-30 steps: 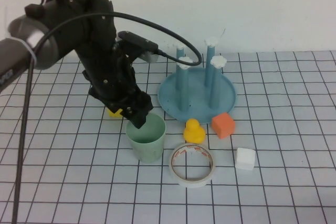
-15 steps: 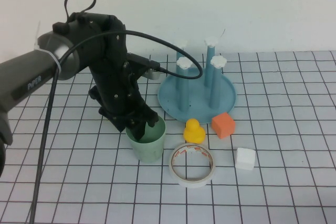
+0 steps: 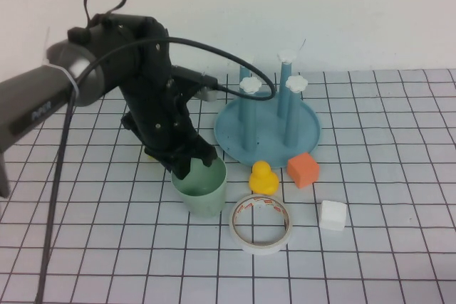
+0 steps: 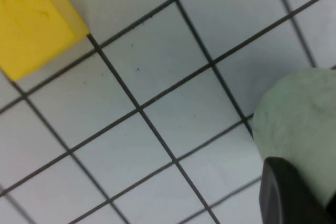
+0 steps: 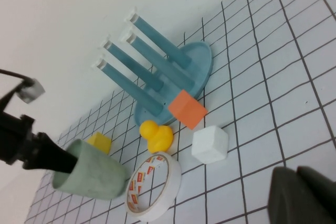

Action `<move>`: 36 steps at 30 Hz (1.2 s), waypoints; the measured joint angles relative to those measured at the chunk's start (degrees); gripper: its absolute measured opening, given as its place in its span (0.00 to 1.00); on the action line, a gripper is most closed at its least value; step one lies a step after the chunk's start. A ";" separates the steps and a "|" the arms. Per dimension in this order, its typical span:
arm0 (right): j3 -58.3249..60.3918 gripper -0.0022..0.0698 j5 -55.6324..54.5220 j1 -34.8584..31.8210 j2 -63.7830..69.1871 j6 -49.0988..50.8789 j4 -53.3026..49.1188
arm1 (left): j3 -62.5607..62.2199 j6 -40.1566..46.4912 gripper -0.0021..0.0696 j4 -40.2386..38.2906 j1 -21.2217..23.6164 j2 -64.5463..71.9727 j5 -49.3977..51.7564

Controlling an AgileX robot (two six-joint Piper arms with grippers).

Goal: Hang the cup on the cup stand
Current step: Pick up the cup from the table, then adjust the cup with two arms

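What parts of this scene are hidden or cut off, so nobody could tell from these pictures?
- High view: the left gripper and its arm cover the cup's far rim and nearly all the yellow cube.
- Left wrist view: the cup is cut off by the edge.
- Right gripper: absent from the high view; its own view shows only a dark corner.
- Cup stand: the rear pegs overlap.

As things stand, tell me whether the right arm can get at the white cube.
Probably yes. The right gripper hangs shut some way from the white cube with bare table between them. The left gripper is shut on the cup, well aside.

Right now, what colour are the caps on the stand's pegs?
White caps on blue pegs; clearest in the high view.
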 joint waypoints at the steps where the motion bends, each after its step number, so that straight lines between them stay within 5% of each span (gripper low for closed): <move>1: 0.00 0.03 0.04 0.00 0.00 -0.09 0.00 | 0.00 0.43 0.04 -0.03 0.00 -0.86 0.00; 10: 0.00 0.03 0.14 0.00 0.00 -0.50 0.24 | 0.49 5.56 0.04 -6.37 1.19 -16.78 -0.01; 23: -1.20 0.03 -0.63 0.00 0.00 -5.03 3.87 | 31.09 29.60 0.04 -43.75 6.77 -35.54 -9.68; 30: -5.52 0.03 -0.92 0.00 0.00 -18.22 17.57 | 49.22 53.86 0.04 -79.47 12.47 -37.54 -10.60; 36: -5.91 0.03 1.94 0.03 7.08 -33.72 36.39 | 53.96 63.85 0.04 -87.28 12.80 -37.54 -9.97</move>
